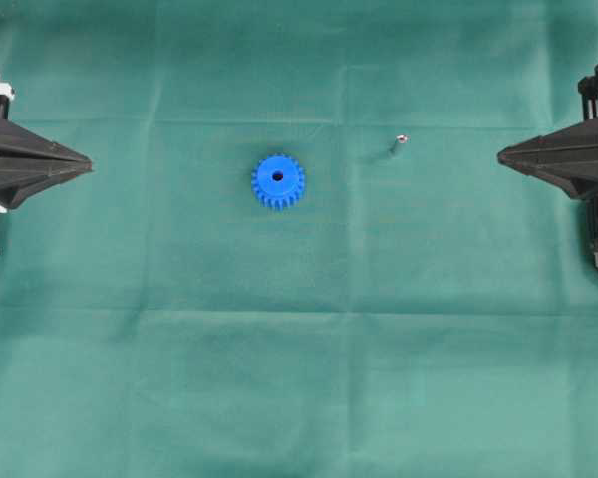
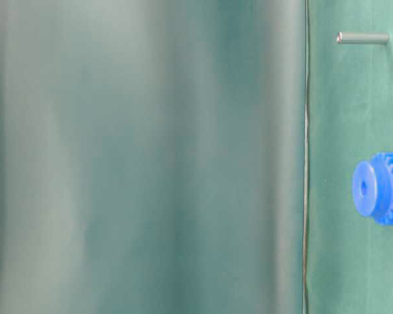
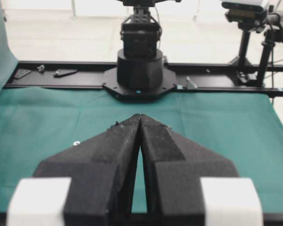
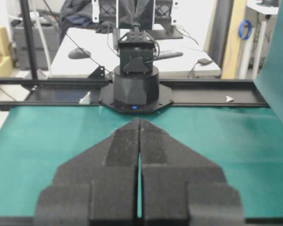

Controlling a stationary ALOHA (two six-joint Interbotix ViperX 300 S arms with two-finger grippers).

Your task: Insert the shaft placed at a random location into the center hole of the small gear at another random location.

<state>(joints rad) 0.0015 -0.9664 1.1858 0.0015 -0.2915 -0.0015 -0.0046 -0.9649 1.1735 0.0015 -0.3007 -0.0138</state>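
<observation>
Small gear: bright blue small gear [image 1: 277, 181] lying flat on the green-covered counter [image 1: 299, 378], just left of the overhead frame's centre, center hole [image 1: 277, 177] facing up.
Shaft: shaft [image 1: 397, 145] lies to the gear's upper right, well apart from it.
Left claw: left claw [image 1: 86, 159] at the left edge, clenched, grasping nothing.
Right claw: right claw [image 1: 502, 155] at the right edge, clenched too, nothing in it.

Overhead: looking straight down on the cloth [image 1: 299, 398].
Table-level: sitting close, sharing gear [image 2: 380, 188] and shaft [image 2: 363, 38] with overhead.
Wrists: facing each other across.
</observation>
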